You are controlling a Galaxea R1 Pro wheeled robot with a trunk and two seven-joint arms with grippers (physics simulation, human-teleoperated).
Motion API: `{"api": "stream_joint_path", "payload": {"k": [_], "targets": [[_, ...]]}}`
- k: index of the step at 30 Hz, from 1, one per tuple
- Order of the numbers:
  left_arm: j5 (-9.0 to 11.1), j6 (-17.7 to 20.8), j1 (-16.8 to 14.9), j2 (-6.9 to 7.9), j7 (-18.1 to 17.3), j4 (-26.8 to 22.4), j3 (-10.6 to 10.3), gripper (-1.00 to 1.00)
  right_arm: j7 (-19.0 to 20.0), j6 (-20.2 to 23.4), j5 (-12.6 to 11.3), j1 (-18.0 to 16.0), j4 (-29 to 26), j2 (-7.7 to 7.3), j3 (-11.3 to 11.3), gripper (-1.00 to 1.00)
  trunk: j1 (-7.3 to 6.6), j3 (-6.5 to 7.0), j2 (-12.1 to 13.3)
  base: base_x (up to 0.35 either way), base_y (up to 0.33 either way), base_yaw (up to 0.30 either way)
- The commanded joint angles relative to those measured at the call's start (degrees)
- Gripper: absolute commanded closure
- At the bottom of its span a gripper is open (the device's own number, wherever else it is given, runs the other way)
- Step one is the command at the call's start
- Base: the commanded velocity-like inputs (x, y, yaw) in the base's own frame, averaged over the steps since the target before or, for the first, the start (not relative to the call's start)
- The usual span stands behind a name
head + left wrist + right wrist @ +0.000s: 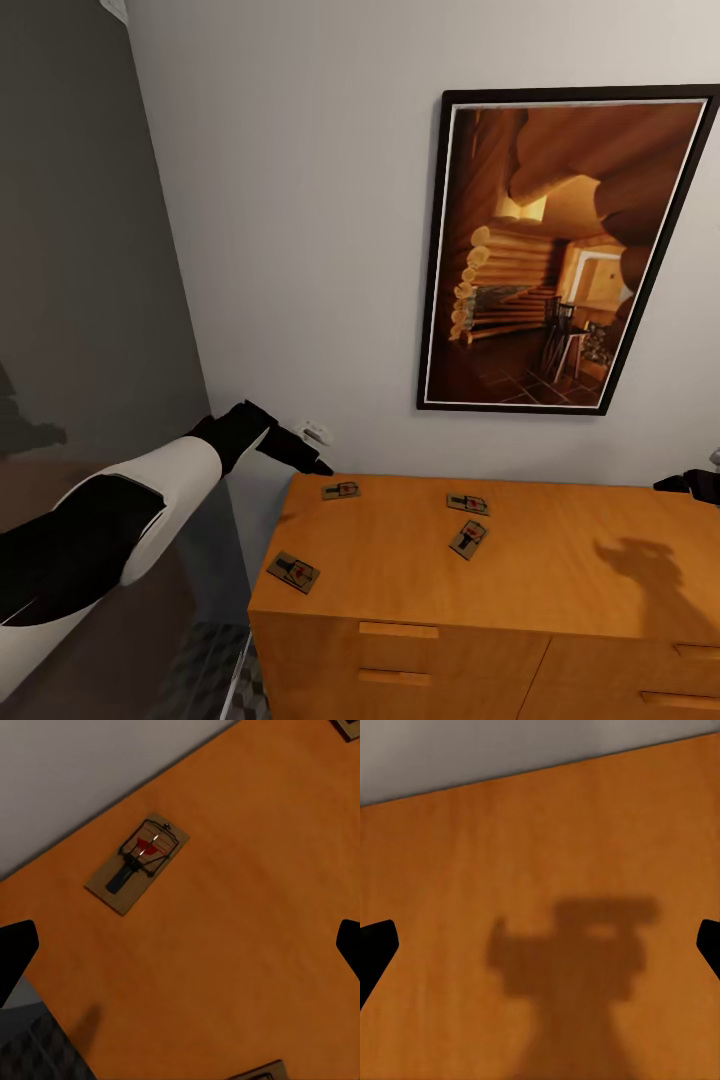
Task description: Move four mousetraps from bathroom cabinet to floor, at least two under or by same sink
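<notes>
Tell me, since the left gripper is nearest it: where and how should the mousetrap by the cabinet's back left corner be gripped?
Probably from straight above, fingers closing across the short width of the mousetrap board's long edges. It lies flat on the cabinet top, too thin for a side approach. The left gripper hangs open above.

1. You have four mousetraps on the cabinet (560,570) top: one near the back left corner (341,490), one at the front left edge (293,572), and two close together mid-top (467,503) (468,538).
2. You have one framed picture (560,250) on the wall.
3. You can count four drawer handles (398,630) on the cabinet front.
4. You have two arms in the head view: left (150,500), right (695,485).
</notes>
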Motion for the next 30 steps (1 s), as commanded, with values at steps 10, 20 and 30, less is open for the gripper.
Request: {"api": "stream_joint_path", "payload": {"k": [10,20,30], "targets": [[-0.36,0.51,0.00,-0.09,0.23,-0.20,0.50,-1.00,0.43,0.13,0.55,-0.01,-0.07,-0.01,-0.12,-1.00,0.02,-0.03,-0.05,0.000,0.000,0.000],[-0.24,0.58,-0.01,-0.29,0.57,-0.44,0.84,-1.00,0.32,0.18,0.62,-0.01,-0.07,0.06,-0.12,-1.00,0.02,-0.03,-0.05,0.000,0.000,0.000],[-0.14,0.61,-0.01,-0.36,2.27,-0.35,0.95,-1.00,0.25,0.18,0.63,-0.01,-0.07,0.15,-0.11,-1.00,0.02,-0.03,-0.05,0.000,0.000,0.000]]}}
